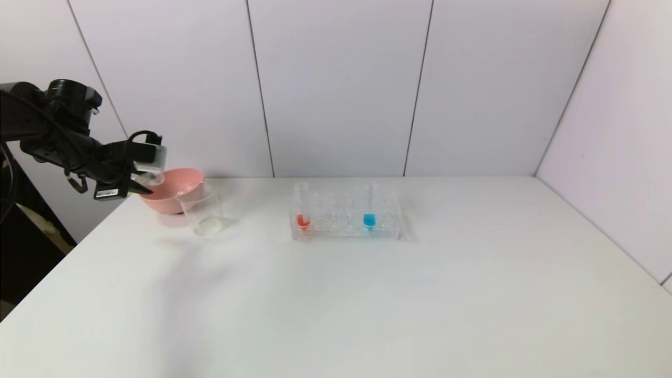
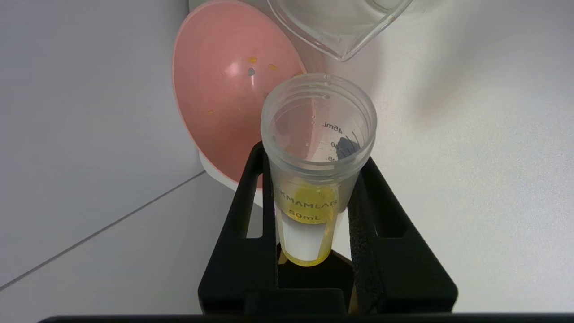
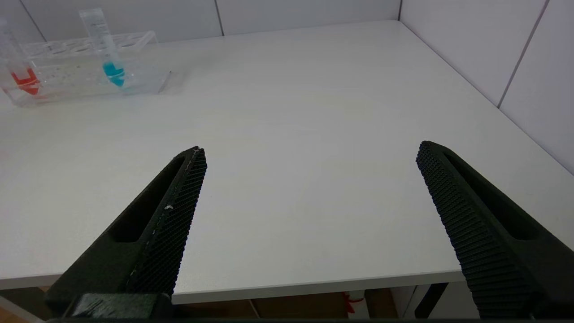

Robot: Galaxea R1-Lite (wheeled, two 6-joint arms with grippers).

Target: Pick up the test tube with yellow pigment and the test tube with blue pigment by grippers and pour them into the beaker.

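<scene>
My left gripper [image 1: 140, 185] hangs at the table's far left, shut on the test tube with yellow pigment [image 2: 317, 134]. Both black fingers press the tube's sides just below its open mouth. Yellow liquid sits in the tube's closed end near the palm, with a thin yellow streak along the wall. The tube's mouth points toward the beaker [image 2: 341, 27], which looks clear and empty [image 1: 202, 212]. The test tube with blue pigment [image 1: 369, 209] stands upright in the clear rack [image 1: 336, 231], also seen in the right wrist view [image 3: 109, 49]. My right gripper [image 3: 310, 150] is open over the table's front edge, holding nothing.
A pink bowl [image 1: 176, 190] sits right behind the beaker, close under my left gripper; a few orange specks dot its inside [image 2: 224, 98]. A tube with red-orange liquid [image 1: 303, 210] stands at the rack's left end. Grey wall panels close off the back and right.
</scene>
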